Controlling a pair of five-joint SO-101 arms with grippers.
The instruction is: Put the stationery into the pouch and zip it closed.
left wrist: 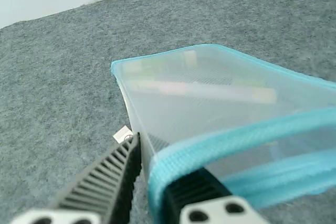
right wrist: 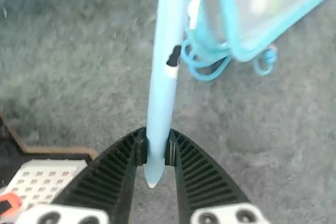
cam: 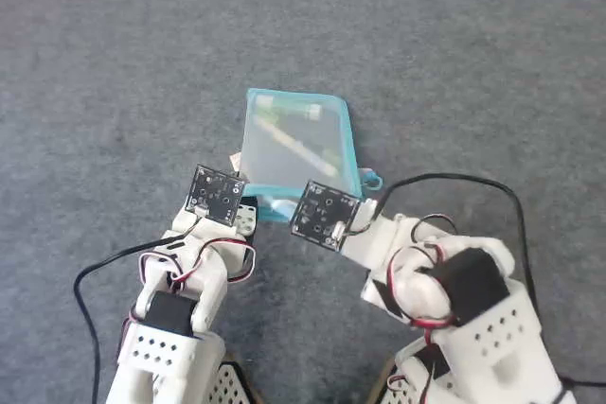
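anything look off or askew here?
Nothing spilled or damaged. The pouch lies slightly skewed, its open lip apparently pinched by the left gripper. The right gripper holds the pen by its very end, so it may wobble going in.

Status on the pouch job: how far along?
Done: some stationery already lies inside the pouch. In hand: left tool grips the pouch rim, right tool holds a blue pen pointing toward the pouch. Left: insert pen, close the open zip.
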